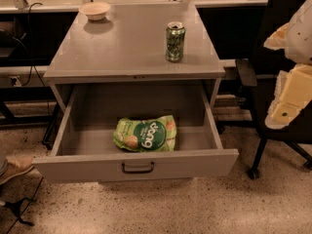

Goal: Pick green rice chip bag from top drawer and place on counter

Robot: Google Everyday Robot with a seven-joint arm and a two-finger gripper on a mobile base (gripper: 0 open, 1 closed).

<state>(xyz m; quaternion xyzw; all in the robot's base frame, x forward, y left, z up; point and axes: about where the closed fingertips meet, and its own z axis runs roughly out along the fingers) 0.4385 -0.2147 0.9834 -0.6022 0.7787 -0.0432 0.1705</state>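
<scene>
The green rice chip bag (145, 134) lies flat in the top drawer (136, 167), near the drawer's front and a little right of middle. The drawer is pulled fully out, with its dark curved handle (138, 167) on the front panel. The counter (131, 43) is the grey top of the cabinet above it. My gripper (286, 106) shows as pale, cream-coloured parts at the right edge of the view. It is well to the right of the drawer and above floor level, apart from the bag.
A green drink can (175, 42) stands on the counter's right side. A shallow bowl (95, 10) sits at its back left. A black office chair (273, 96) stands right of the cabinet, behind my gripper. A shoe (14, 167) and cables are at the left.
</scene>
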